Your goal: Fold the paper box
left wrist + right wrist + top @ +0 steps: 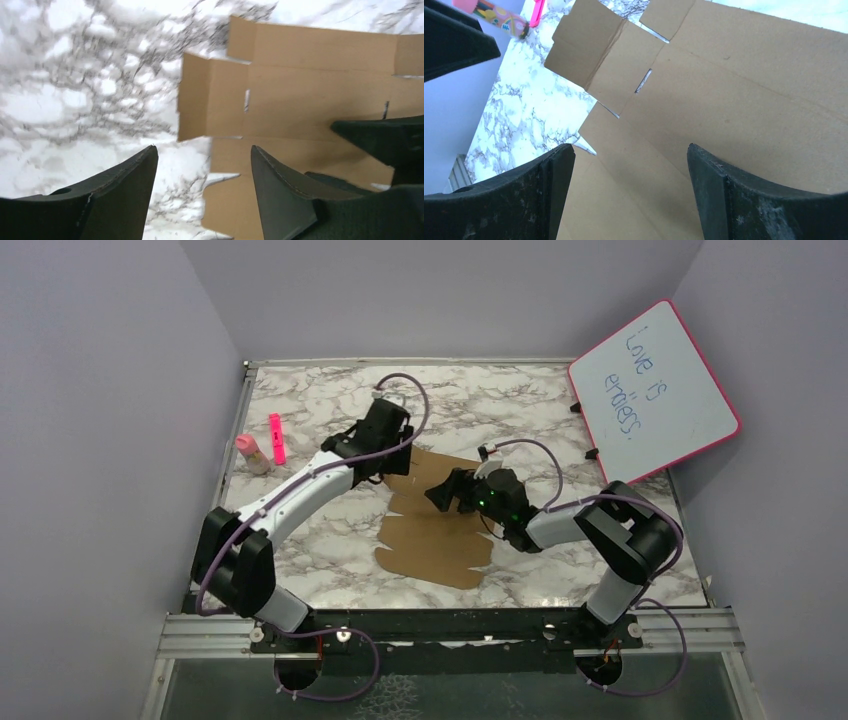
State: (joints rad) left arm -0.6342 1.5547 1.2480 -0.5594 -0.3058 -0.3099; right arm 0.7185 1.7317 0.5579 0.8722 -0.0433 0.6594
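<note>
The left gripper (204, 150) has its fingers spread wide and empty, straddling a tabbed edge of the flat brown die-cut cardboard sheet (440, 540). The right gripper (630, 147) gapes above its middle. The sheet lies mid-table on white marbled tabletop (300, 400), with the pink marker (277, 438) well apart.

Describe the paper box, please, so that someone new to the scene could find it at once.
On the marble table, look at its middle. The paper box lies there: a flat brown cardboard sheet with tabs and slits, unlike the pink marker and pink-framed whiteboard.
</note>
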